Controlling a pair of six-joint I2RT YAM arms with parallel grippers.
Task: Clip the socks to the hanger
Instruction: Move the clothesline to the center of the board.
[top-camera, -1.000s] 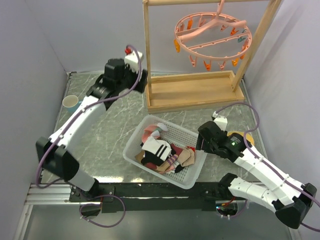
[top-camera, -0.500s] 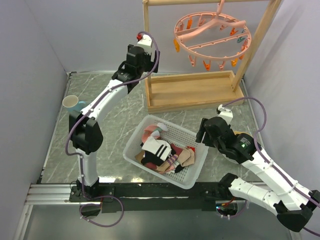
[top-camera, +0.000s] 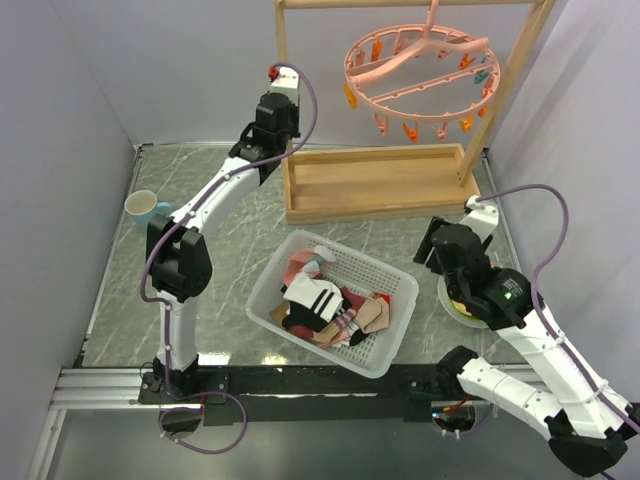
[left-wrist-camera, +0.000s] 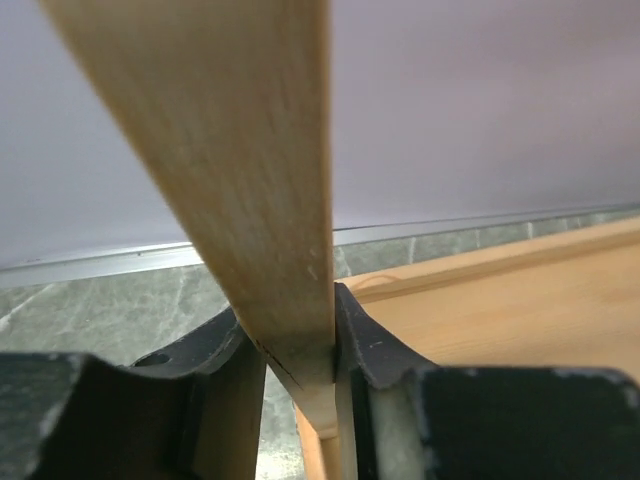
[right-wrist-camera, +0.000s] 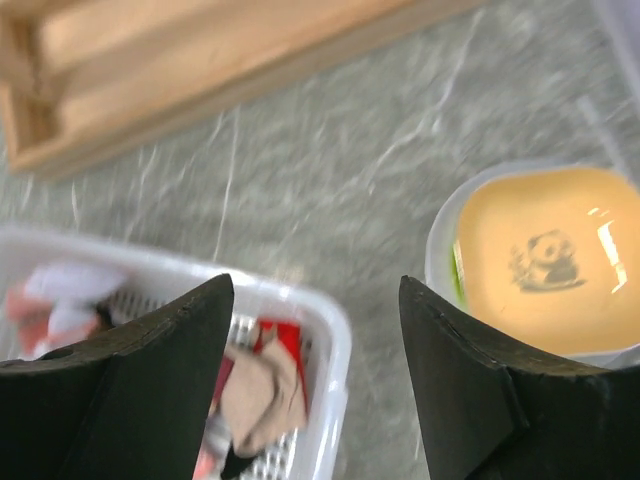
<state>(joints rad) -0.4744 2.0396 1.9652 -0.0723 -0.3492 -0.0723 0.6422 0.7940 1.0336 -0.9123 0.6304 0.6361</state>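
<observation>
The socks (top-camera: 322, 305) lie heaped in a white mesh basket (top-camera: 268, 283): a white one with black stripes, plus pink and tan ones. The pink ring hanger (top-camera: 420, 68) with its orange clips hangs from the wooden rack's top bar. My left gripper (top-camera: 284, 128) is shut on the rack's left post (left-wrist-camera: 250, 170), both fingers (left-wrist-camera: 365, 345) pressed against the wood. My right gripper (right-wrist-camera: 315, 288) hangs open over the marble between the basket's right corner (right-wrist-camera: 335, 335) and a plate, holding nothing. Tan and red socks (right-wrist-camera: 255, 395) show under its left finger.
The wooden rack's tray base (top-camera: 370, 180) stands at the back. A white-rimmed plate with a panda print (right-wrist-camera: 540, 260) lies right of the basket, under my right arm (top-camera: 452, 302). A light blue cup (top-camera: 142, 206) stands at the left edge. Grey walls close both sides.
My left gripper has closed on the rack's left post, and the rack has shifted slightly left. My right arm has swung right and away from the basket.
</observation>
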